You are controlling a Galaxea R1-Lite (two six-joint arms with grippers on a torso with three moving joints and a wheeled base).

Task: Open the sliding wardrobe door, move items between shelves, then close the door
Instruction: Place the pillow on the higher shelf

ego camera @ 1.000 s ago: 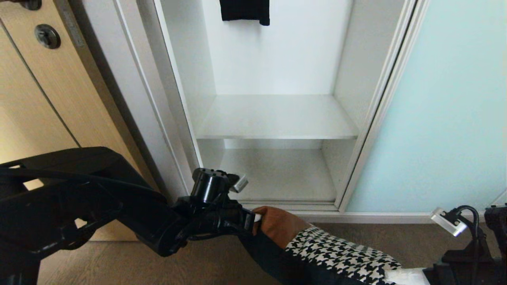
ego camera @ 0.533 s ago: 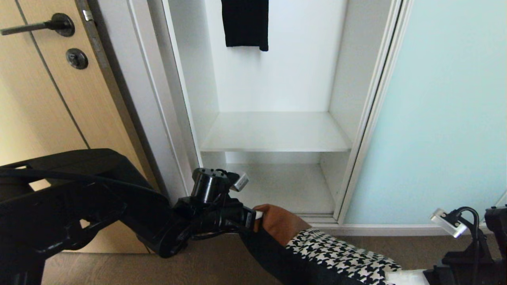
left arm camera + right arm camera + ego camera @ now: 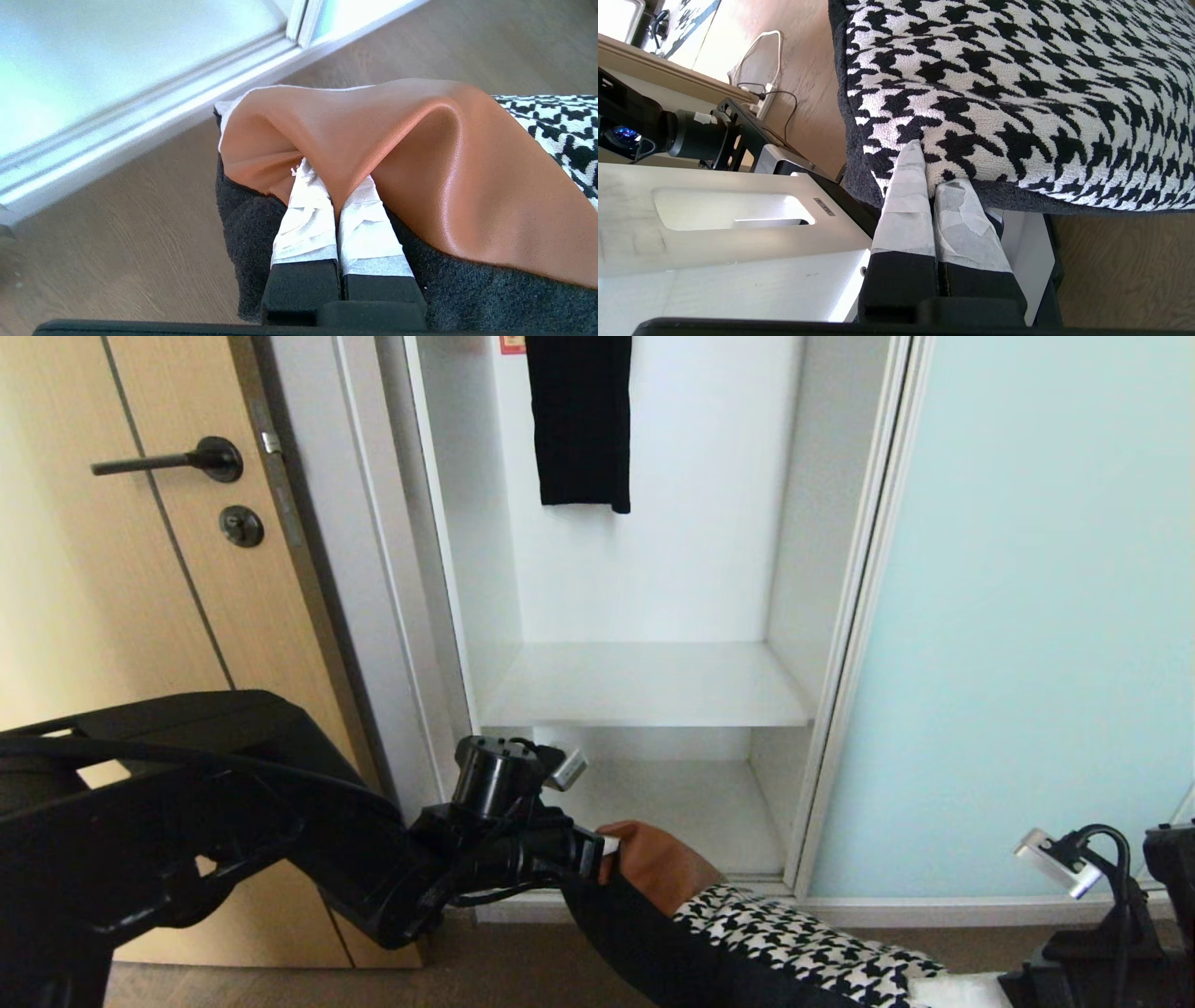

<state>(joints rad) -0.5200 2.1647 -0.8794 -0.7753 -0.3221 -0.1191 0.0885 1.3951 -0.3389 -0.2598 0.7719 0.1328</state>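
Left end effector (image 3: 332, 186) pinching the tan leather end of the flat houndstooth-and-leather cushion bag (image 3: 747, 924) – held above the wood floor (image 3: 117, 242), before the open wardrobe's white shelves (image 3: 644, 686), frosted pale blue-green sliding door (image 3: 1027, 616) slid right, right end effector (image 3: 931, 175) pressed together on its houndstooth edge.

A light wood door (image 3: 121, 644) with a dark lever handle (image 3: 168, 459) stands left of the white wall strip (image 3: 364, 616). Brown wood-look floor (image 3: 117, 242) runs below, daylight brightening it.

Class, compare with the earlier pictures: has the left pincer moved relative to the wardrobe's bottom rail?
No. The left pincer, shut on the bag, has stayed in place; only the head view has shifted.
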